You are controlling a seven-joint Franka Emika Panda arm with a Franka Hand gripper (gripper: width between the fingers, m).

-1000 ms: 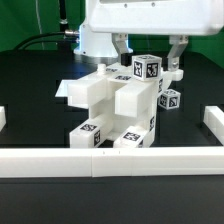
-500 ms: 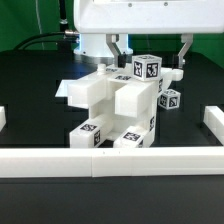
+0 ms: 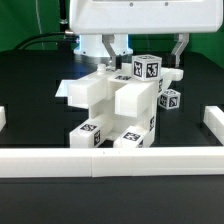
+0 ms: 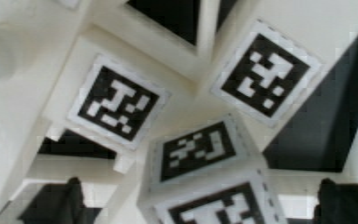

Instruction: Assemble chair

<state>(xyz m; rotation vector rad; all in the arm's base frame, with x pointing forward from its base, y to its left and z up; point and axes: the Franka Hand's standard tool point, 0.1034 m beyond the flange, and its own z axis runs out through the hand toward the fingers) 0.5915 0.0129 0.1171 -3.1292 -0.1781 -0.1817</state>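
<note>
Hovering wide open above the chair (image 3: 112, 100), the pincer (image 3: 152, 56) seemingly straddles its topmost tagged block (image 3: 148, 70).

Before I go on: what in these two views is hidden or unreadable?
- Exterior view: the far side of the chair, hidden by its own blocks.
- Exterior view: everything above the gripper, cut off by the top edge.
- Wrist view: which parts the tags sit on; too close and blurred.
</note>
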